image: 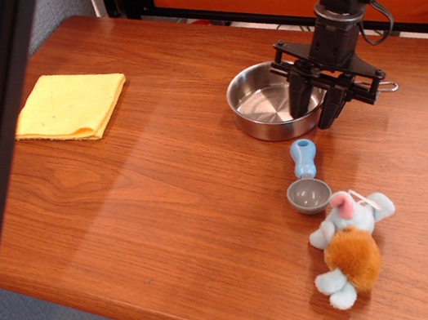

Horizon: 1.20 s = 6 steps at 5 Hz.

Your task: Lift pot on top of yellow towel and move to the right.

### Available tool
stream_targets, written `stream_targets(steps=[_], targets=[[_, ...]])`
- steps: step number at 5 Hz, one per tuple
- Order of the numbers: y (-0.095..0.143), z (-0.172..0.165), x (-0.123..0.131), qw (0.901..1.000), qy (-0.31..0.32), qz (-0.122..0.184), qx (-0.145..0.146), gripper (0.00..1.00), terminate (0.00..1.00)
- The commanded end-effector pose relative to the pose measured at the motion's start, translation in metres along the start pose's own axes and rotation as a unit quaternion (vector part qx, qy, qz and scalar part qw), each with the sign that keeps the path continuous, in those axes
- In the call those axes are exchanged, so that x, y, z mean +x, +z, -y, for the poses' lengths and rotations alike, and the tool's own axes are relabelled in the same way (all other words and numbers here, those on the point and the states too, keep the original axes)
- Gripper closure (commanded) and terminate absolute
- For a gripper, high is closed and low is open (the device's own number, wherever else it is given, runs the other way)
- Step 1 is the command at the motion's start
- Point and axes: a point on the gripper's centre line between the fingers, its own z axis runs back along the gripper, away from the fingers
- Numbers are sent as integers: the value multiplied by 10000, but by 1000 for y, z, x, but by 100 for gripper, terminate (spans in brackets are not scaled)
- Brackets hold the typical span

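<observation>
Single view: high, oblique, over table's (166,218) near-left edge, facing far-right.

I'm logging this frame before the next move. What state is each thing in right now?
pot: upright on the table, empty, away from the towel.
yellow towel: folded flat, nothing on it.
gripper: jaws open, straddling the pot's right rim.
blue-handled scoop: lying bowl-up, empty.
plush toy: lying on the table.
</observation>
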Motion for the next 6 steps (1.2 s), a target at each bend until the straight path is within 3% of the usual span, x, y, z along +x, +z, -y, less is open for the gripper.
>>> stream_targets(steps=[1,2,3,5,6], targets=[[98,-31,-14,9927,891,651,-482,0,0],[103,-56,-40,9796,1704,495,-945,0,0],[88,-77,-67,9595,2444,53,-1396,0,0],[61,-97,-120,9216,3495,-142,-1679,0,0],[59,-94,-132,9271,3409,-74,-1556,0,0]])
